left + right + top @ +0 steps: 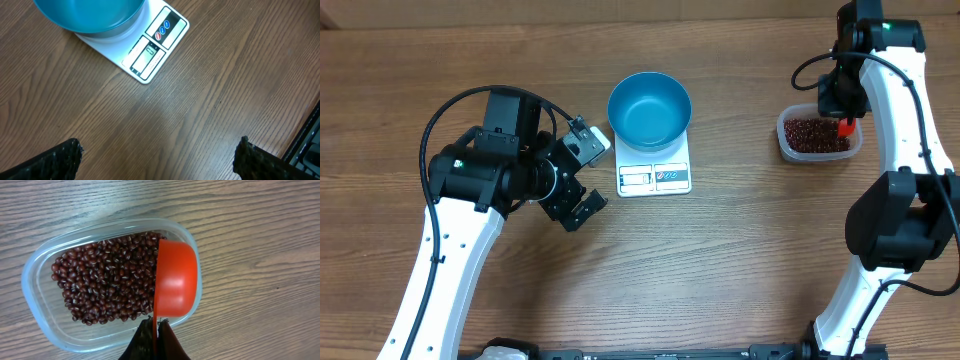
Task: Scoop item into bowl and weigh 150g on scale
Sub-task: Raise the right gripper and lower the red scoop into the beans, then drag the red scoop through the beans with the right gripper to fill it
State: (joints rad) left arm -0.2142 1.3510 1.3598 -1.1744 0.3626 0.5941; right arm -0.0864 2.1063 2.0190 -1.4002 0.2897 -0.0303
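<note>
The blue bowl [650, 108] stands empty on the white scale [654, 178] at the table's middle; both also show in the left wrist view, the bowl [90, 15] and the scale [150, 55]. My left gripper [590, 175] hovers just left of the scale, open, with only bare wood between its fingers [159, 150]. At the far right the dark red-brown beans [105, 285] fill a clear tub [35, 280]. My right gripper [156, 325] is shut on the handle of a red scoop [175, 280], whose cup is turned on edge over the tub's right end beside the beans.
The tub [820, 135] sits well to the right of the scale. The right arm's white links [910, 120] run down the right side and the left arm's [450, 260] down the left. Bare wood lies between scale and tub.
</note>
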